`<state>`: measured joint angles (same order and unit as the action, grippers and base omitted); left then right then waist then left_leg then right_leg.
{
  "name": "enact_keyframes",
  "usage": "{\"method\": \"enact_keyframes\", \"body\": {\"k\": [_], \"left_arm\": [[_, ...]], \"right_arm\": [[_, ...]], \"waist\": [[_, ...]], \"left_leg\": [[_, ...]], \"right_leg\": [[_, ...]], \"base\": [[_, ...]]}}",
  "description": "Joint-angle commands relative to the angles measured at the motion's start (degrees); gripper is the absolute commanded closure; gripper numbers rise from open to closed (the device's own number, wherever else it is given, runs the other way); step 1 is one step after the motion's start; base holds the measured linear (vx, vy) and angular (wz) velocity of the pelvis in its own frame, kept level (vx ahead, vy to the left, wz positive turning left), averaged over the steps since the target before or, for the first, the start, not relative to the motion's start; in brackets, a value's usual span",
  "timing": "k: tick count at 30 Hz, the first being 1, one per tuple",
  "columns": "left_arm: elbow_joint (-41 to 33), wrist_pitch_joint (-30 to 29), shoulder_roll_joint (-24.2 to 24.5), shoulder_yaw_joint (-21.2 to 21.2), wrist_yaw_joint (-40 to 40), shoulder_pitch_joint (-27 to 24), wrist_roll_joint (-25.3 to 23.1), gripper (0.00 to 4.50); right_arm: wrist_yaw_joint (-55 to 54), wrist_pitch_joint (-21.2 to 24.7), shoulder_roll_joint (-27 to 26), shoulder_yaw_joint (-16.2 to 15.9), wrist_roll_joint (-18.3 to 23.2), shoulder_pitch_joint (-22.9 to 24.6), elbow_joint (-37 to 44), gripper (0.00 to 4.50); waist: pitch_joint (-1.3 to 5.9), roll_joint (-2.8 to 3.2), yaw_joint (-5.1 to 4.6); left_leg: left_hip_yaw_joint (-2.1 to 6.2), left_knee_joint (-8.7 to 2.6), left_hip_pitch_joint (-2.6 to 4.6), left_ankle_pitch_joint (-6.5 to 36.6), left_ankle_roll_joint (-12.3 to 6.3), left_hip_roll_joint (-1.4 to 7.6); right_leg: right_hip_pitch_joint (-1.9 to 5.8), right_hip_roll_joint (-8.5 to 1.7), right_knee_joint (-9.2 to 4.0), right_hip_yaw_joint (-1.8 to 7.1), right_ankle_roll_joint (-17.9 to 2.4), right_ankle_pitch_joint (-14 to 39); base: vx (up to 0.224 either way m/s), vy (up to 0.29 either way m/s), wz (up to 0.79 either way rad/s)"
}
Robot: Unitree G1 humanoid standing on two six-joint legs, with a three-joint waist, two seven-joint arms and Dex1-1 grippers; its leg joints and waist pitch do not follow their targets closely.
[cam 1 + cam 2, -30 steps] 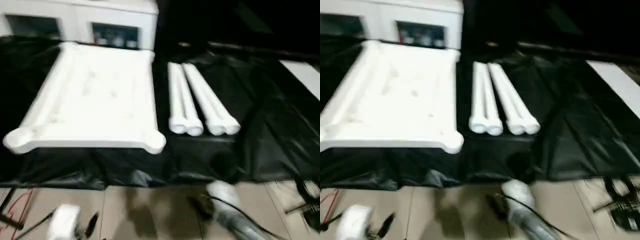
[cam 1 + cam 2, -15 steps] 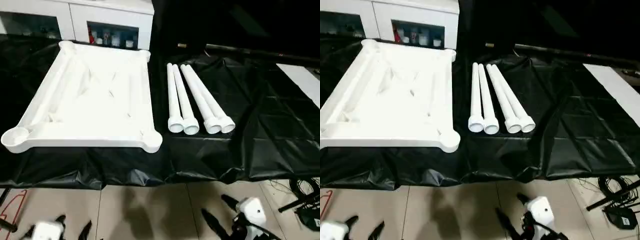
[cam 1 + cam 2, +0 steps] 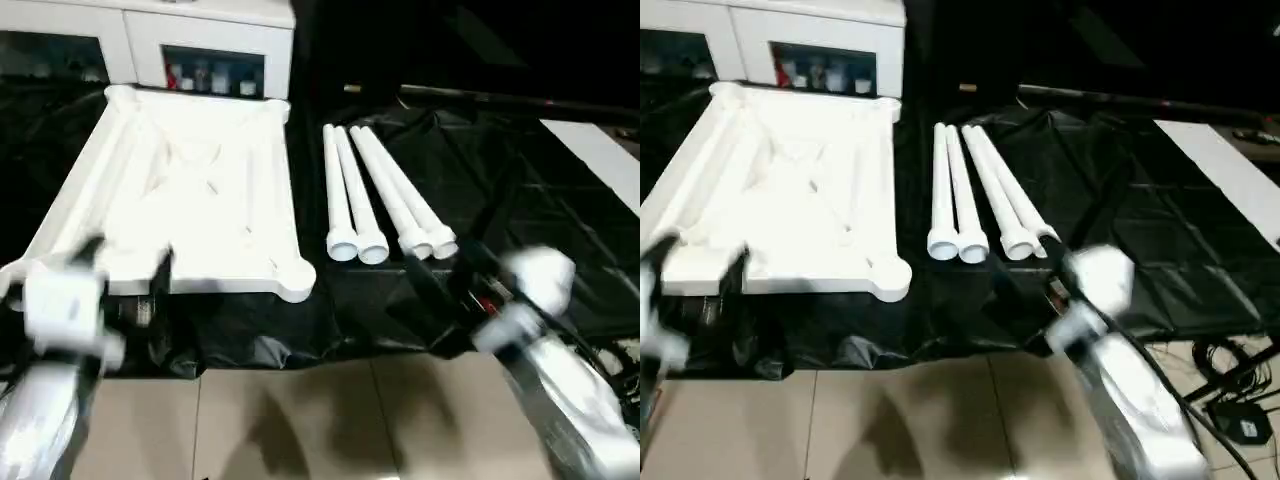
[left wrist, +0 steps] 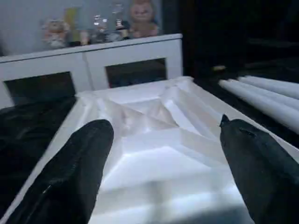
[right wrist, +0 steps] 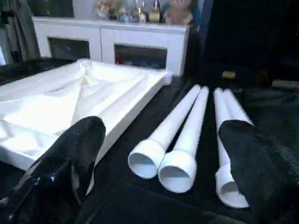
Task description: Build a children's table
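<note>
The four legs [image 3: 385, 205] lay side by side at centre frame, long axes running up the picture, open ends toward me. My right gripper [image 5: 159, 154], jaws wide and empty, sat just below them, nearest. The tabletop [image 3: 185, 195] lay underside-up at left, my left gripper [image 4: 163, 154] equally wide, empty, before its near edge. Black sheeting [image 3: 520, 200] lay beneath; nothing blocked the reach.

left tool [image 3: 125, 275] blurred, right arm [image 3: 1130, 385] blurred
</note>
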<state>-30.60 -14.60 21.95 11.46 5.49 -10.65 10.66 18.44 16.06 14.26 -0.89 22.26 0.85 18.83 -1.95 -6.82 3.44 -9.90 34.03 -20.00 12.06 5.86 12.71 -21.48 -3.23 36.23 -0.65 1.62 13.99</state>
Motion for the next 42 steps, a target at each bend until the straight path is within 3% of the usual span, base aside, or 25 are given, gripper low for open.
{"method": "enact_keyframes", "body": {"k": [1,5,6,8,15,17,18,19,20,22,25,27,28,29,31,32,33,34,35,36,38,39,40,41,42], "left_arm": [[2.0,-1.4,-0.9,-0.8,-3.1,3.4,-3.1,0.38],[8.5,2.5,-2.5,-3.4,-6.2,8.8,-8.4,0.38],[11.6,4.2,-3.8,-4.5,-6.3,10.3,-8.7,0.38],[15.7,6.5,-5.5,-6.2,-6.5,12.1,-9.8,0.38],[21.1,5.6,-5.0,-9.3,-1.4,18.2,-7.9,0.38],[21.7,5.8,-5.1,-8.4,-1.9,18.7,-8.6,0.38],[22.3,5.9,-5.5,-7.1,-2.7,19.1,-8.4,0.38],[22.4,5.9,-5.7,-6.6,-3.1,19.1,-8.3,0.38],[22.7,6.1,-6.5,-5.7,-3.9,19.2,-8.0,0.38],[22.7,5.9,-6.8,-5.6,-4.3,19.0,-8.0,0.38],[22.7,5.8,-6.8,-6.1,-4.6,17.9,-8.6,0.38],[22.8,5.7,-6.8,-6.0,-4.4,17.9,-8.5,0.38],[22.8,5.7,-6.8,-6.0,-4.4,17.9,-8.5,0.38],[22.7,5.8,-6.8,-6.1,-4.2,17.9,-8.5,0.38],[22.8,5.5,-6.6,-6.1,-3.5,17.8,-8.8,0.38],[22.8,5.5,-6.7,-6.2,-3.3,17.8,-8.9,0.38],[22.9,5.6,-6.7,-6.1,-2.7,17.9,-8.5,0.38],[22.9,5.6,-6.7,-6.0,-2.6,17.9,-8.4,0.38],[23.2,6.0,-6.3,-6.5,-1.1,18.2,-7.9,0.38],[23.3,6.2,-6.0,-6.9,-0.2,18.2,-7.7,0.38],[23.3,6.5,-5.6,-7.7,1.7,18.0,-6.9,0.38],[23.3,6.6,-5.4,-8.2,2.5,17.8,-6.8,0.38],[23.4,6.9,-5.3,-8.8,3.4,17.9,-6.6,0.38],[23.6,7.0,-5.5,-9.6,4.6,18.0,-6.2,0.38],[23.7,7.2,-5.6,-10.0,5.0,18.1,-6.3,0.38]], "right_arm": [[-2.6,2.8,0.2,-0.1,1.1,-2.2,-2.9,0.14],[-4.3,4.0,-2.1,0.2,1.1,-5.4,-9.3,0.14],[-4.5,2.1,-2.4,0.0,-1.0,-6.9,-12.2,0.14],[-4.9,0.6,-3.5,0.4,-3.8,-8.8,-15.8,0.14],[-5.4,-1.7,-5.8,-2.8,-6.6,-12.1,-19.7,0.14],[-5.4,-2.7,-6.2,-4.2,-7.3,-12.4,-20.8,0.14],[-5.5,-3.4,-6.9,-4.6,-7.6,-12.9,-22.2,0.14],[-5.5,-3.5,-7.3,-4.5,-7.6,-13.1,-22.7,0.14],[-5.1,-3.6,-8.2,-3.9,-7.6,-13.6,-23.8,0.14],[-4.4,-4.1,-8.6,-3.9,-7.7,-14.0,-24.3,0.14],[-3.7,-5.5,-9.6,-4.6,-8.7,-16.9,-28.0,0.14],[-3.7,-5.8,-9.7,-4.7,-8.5,-17.7,-28.4,0.14],[-3.6,-5.8,-9.7,-4.6,-8.4,-17.8,-28.3,0.14],[-3.4,-5.4,-9.8,-4.2,-7.3,-17.9,-28.1,0.14],[-3.8,-3.2,-9.8,-3.5,-6.9,-18.2,-28.1,0.14],[-3.8,-2.8,-9.8,-3.3,-6.9,-18.2,-28.1,0.14],[-4.0,-2.5,-9.9,-2.9,-6.9,-18.3,-28.0,0.14],[-4.0,-2.5,-9.9,-2.8,-6.8,-18.3,-28.0,0.14],[-4.5,-2.4,-9.9,-2.0,-7.2,-18.0,-27.9,0.14],[-4.8,-2.9,-9.8,-1.6,-7.4,-17.9,-28.0,0.14],[-5.0,-3.2,-9.6,-1.3,-7.5,-17.0,-27.5,0.14],[-4.7,-3.1,-9.5,-1.2,-7.2,-16.2,-26.5,0.14],[-4.6,-3.0,-9.5,-0.9,-6.6,-15.2,-25.3,0.14],[-4.6,-2.8,-9.0,-0.6,-6.3,-13.8,-23.4,0.14],[-4.7,-2.7,-8.6,-0.6,-6.5,-13.1,-22.7,0.14]], "waist": [[1.93,1.18,0.79],[2.03,1.16,1.02],[2.18,3.61,1.17],[2.17,1.90,1.30],[2.71,1.56,1.69],[2.22,1.40,1.38],[2.10,0.26,1.88],[2.26,1.07,1.56],[1.94,2.39,1.69],[1.02,2.50,2.14],[0.77,2.57,2.59],[1.56,3.24,2.42],[3.13,3.48,-1.01],[2.80,3.50,-0.41],[2.06,2.54,0.67],[1.23,1.00,0.52],[0.80,0.23,0.92],[0.72,-2.48,2.81],[-0.19,-1.35,4.85],[0.41,-2.41,5.21],[1.42,-1.48,6.40],[1.55,-0.72,6.94],[0.96,2.59,6.30],[1.31,5.49,4.28],[1.68,4.93,2.47]], "left_leg": [[0.23,-4.07,0.51,7.9,2.59,-0.03],[0.13,-3.92,0.70,5.4,2.37,-0.05],[0.36,-3.99,0.87,6.0,3.19,-0.08],[0.10,-3.94,0.64,8.5,3.86,0.04],[0.12,-3.61,0.22,3.7,3.47,-0.18],[0.05,-4.28,0.83,14.2,3.52,0.00],[1.64,-5.06,-2.28,16.3,0.10,-1.14],[2.13,-5.53,-3.24,17.9,-1.76,-1.38],[2.54,-4.71,-1.42,21.4,-6.13,-1.94],[2.37,-3.88,-1.60,19.9,-8.27,-1.95],[2.47,-4.31,-0.81,16.7,-10.27,-1.81],[3.92,-5.00,1.81,12.2,-14.53,-2.34],[9.61,-5.52,11.99,8.3,-18.23,4.06],[10.79,-4.84,13.00,6.4,-21.16,5.52],[7.94,-5.05,10.26,5.6,-25.77,5.37],[4.33,-6.90,7.20,9.7,-22.69,3.60],[1.77,-7.26,5.93,13.8,-18.97,1.68],[-1.48,-3.28,5.28,21.8,-11.77,-3.06],[-0.63,3.85,6.45,18.2,-8.52,-4.66],[1.04,5.45,3.34,14.8,-7.80,-3.91],[4.26,6.71,-1.72,4.5,-4.34,-3.47],[4.23,5.86,-1.37,2.6,-3.83,-3.15],[2.93,0.87,2.99,3.1,0.94,-1.98],[5.58,-5.89,9.14,10.1,7.11,2.44],[7.47,-7.23,11.23,11.5,7.40,6.25]], "right_leg": [[1.44,-2.18,-3.57,1.39,-3.5,-2.5],[1.18,-2.08,-3.41,1.30,-3.3,-5.8],[0.99,-2.26,-3.09,1.34,-3.8,-5.8],[1.23,-2.26,-3.58,1.32,-4.3,-3.3],[1.59,-2.39,-2.91,1.34,-5.3,-8.4],[1.94,-2.39,-3.75,1.04,-5.0,3.8],[4.63,-3.60,-4.47,-0.70,-3.0,8.9],[5.81,-3.92,-5.12,-1.87,-0.2,15.1],[6.34,-5.88,-8.34,-3.37,-1.2,27.7],[8.69,-7.20,-11.19,-5.68,-3.7,38.5],[11.06,-5.93,-12.15,-8.46,-6.5,35.7],[11.19,-2.45,-10.09,-9.53,-8.2,23.0],[2.27,-0.02,-0.72,-7.82,-7.8,13.3],[0.09,-0.41,1.81,-6.62,-5.3,13.1],[-3.34,-2.13,5.72,-4.76,-0.8,5.5],[-2.12,-2.37,3.53,-4.05,-2.7,-0.9],[-0.88,-3.06,0.13,-3.10,-4.3,-2.2],[1.82,-5.14,-6.38,1.79,-3.5,17.5],[3.08,-11.12,-12.23,7.87,-7.6,46.0],[6.56,-12.18,-11.30,9.30,-10.1,49.4],[10.96,-10.52,-8.30,7.84,-18.1,31.1],[10.43,-9.93,-8.25,7.02,-20.5,24.6],[6.18,-4.32,-7.27,5.90,-19.8,19.4],[-0.25,2.15,0.77,-0.98,-9.0,14.4],[-3.48,0.77,4.81,-2.26,-5.7,12.5]], "base": [[0.000,0.000,0.00],[0.000,0.000,0.00],[0.000,0.000,0.00],[0.000,0.000,0.00],[0.000,0.000,0.00],[0.000,0.000,0.00],[0.000,0.000,0.00],[0.000,0.000,0.00],[0.011,0.002,0.47],[0.060,0.001,0.59],[0.102,0.036,0.67],[0.204,0.026,0.74],[0.251,-0.003,0.72],[0.253,-0.031,0.37],[0.184,-0.007,0.09],[0.149,-0.026,0.01],[0.143,-0.076,0.11],[0.143,-0.076,0.11],[0.162,-0.112,0.34],[0.186,-0.064,0.15],[0.185,-0.030,0.05],[0.163,0.034,0.10],[0.163,0.034,0.10],[0.161,0.076,-0.19],[0.217,0.073,-0.38]]}}
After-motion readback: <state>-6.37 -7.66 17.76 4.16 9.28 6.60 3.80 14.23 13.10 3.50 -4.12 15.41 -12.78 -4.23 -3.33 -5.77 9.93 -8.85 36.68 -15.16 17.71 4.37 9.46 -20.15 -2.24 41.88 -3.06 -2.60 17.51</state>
